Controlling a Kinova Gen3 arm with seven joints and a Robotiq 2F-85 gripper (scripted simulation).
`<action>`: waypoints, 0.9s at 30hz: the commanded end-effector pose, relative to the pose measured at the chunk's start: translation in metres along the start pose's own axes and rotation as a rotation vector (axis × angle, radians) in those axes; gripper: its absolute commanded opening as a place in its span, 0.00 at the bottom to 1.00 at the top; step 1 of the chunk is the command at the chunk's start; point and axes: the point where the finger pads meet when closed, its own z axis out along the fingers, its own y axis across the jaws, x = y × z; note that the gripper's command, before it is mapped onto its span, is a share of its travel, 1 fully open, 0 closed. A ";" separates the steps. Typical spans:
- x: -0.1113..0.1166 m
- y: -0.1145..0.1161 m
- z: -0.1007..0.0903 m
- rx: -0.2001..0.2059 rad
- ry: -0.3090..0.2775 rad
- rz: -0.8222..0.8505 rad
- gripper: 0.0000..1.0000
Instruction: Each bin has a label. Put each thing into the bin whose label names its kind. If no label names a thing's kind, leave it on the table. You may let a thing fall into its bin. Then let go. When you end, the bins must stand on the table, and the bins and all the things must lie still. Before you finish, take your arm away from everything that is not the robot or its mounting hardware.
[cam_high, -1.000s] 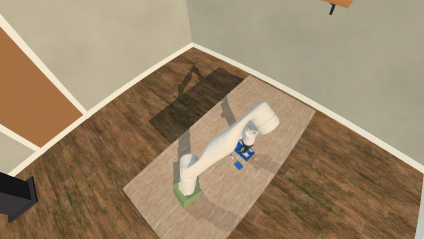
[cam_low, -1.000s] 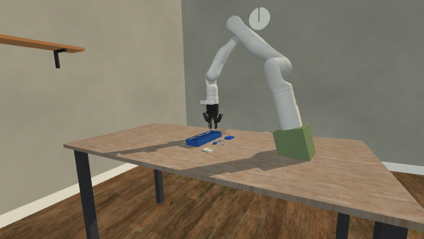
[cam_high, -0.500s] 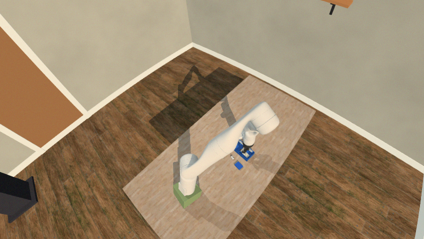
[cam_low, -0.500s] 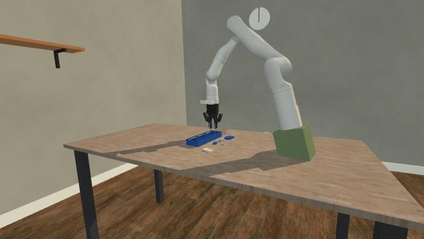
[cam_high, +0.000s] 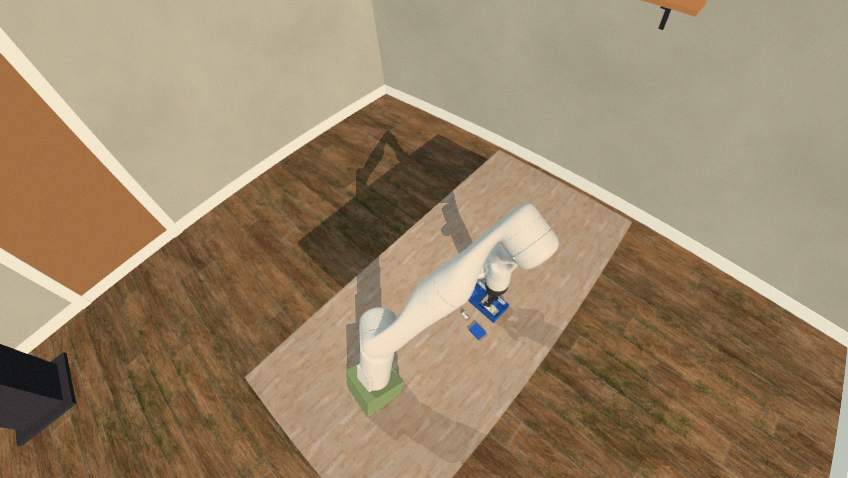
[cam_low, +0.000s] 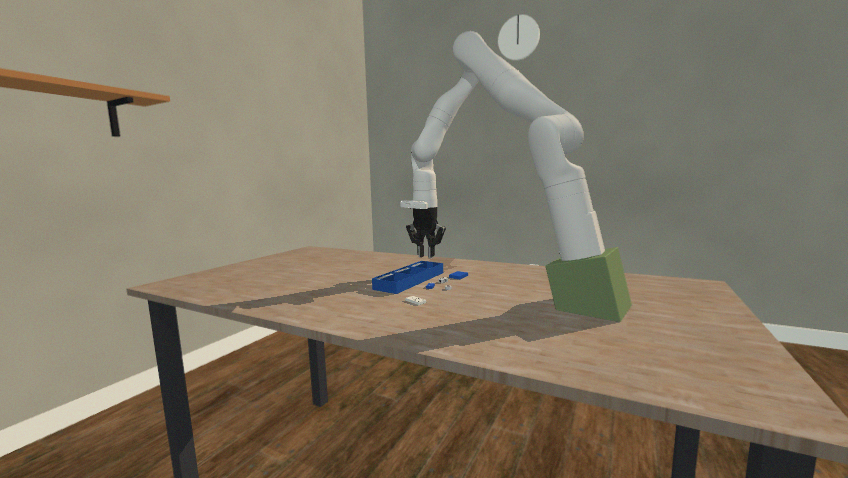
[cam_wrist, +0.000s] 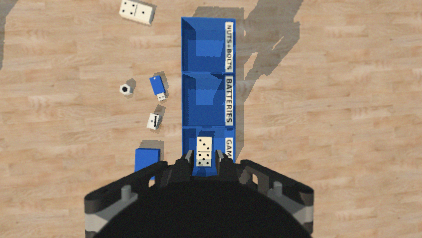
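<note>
Where the claw hangs: the gripper (cam_low: 425, 244) points straight down over the near end of the blue bin (cam_low: 392, 280), clear of its rim, on the wooden table (cam_low: 653, 338).
Claw state: fingers partly spread, with nothing pinched between them.
Bin layout: one long tray with three compartments in a row, and a white label strip along one long wall.
Far label: reads "NUTS+BOLTS".
Middle label: reads "BATTERIES".
Near label: only "GAM" shows; the rest is cut off by the gripper's body in the wrist view.
Domino in bin (cam_wrist: 203, 151): a cream tile with black pips lies flat on the floor of the near compartment, seen just past the fingertips.
Far and middle compartments: only blue floor and shadow show.
Second domino (cam_wrist: 137, 11): lies on the table beside the bin's far end, apart from it.
Blue stick (cam_wrist: 158, 87): a small blue piece with a pale metal tip, on the table near the middle compartment.
Small ring piece (cam_wrist: 125, 89): pale with a dark hole, just beside the blue stick; its kind cannot be told.
Small white piece (cam_wrist: 154, 120): on the table close to the bin wall; too small to name.
Blue block (cam_wrist: 147, 158): flat on the table next to the near compartment, partly hidden by the gripper.
</note>
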 end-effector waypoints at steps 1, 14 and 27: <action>-0.001 0.000 -0.001 0.000 -0.003 0.001 0.32; 0.008 -0.003 -0.003 -0.007 0.001 -0.070 0.41; 0.087 -0.045 -0.007 0.001 -0.006 -0.552 0.41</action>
